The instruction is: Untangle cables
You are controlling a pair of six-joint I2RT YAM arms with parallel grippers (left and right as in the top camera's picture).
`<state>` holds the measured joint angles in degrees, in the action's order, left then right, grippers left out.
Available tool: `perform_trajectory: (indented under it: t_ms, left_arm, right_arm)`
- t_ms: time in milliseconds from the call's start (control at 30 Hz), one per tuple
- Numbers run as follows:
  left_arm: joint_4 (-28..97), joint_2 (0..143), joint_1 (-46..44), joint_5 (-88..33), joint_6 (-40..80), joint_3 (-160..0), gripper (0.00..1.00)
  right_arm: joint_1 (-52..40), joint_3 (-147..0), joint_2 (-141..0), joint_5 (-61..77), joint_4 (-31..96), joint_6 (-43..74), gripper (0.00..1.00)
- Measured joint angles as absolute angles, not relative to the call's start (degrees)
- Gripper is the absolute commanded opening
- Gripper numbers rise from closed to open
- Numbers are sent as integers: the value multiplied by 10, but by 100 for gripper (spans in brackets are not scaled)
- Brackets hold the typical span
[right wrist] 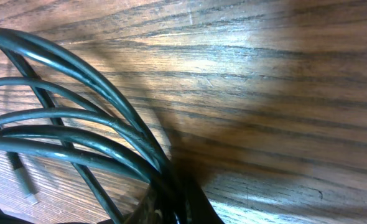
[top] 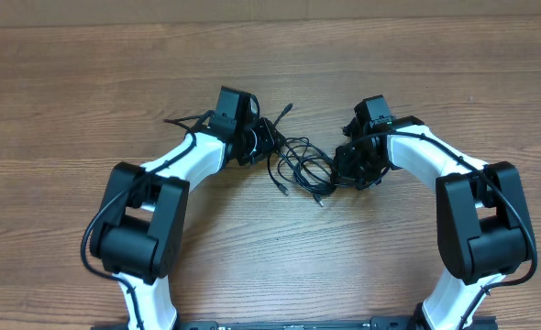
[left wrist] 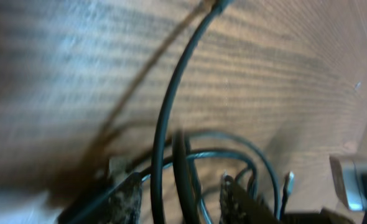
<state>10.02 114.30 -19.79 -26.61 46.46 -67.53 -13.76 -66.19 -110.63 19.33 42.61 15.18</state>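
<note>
Several thin black cables (top: 303,165) lie in a loose knot on the wooden table (top: 87,101), between the two arms. One end of the knot reaches the left gripper (top: 269,137); its fingers (left wrist: 126,198) stand partly apart with strands running between them, and I cannot tell whether they pinch. On the other side, the right gripper (top: 344,165) is pressed together on a bunch of strands that fan out from it.

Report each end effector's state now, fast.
Left end effector: open, cables passing between its fingers.
Right end effector: closed on the cables.
</note>
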Motion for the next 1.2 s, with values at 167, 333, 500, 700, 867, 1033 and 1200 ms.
perform_trajectory:
  t_ms: [167,333,500,700,867,1033,1200]
  left_arm:
    - [-7,1171,-194,-319,460,-674,4]
    - [-39,1168,-181,-429,445,-680,4]
    - [27,1118,-173,-489,399,-679,4]
    - [109,997,-180,-509,322,-679,4]
    - [145,906,-182,-511,286,-679,4]
    - [191,861,-184,-509,264,-677,4]
    - [249,815,-183,-498,242,-676,4]
  right_arm:
    - [-138,-662,-1106,193,427,150,4]
    - [-137,-662,-1107,193,429,136,4]
    - [-135,-662,-1105,193,429,132,4]
    - [-135,-657,-1061,197,446,133,4]
    - [-135,-657,-1017,210,460,133,4]
    - [-137,-658,-1014,196,474,150,4]
    - [-136,-658,-1015,128,492,170,4]
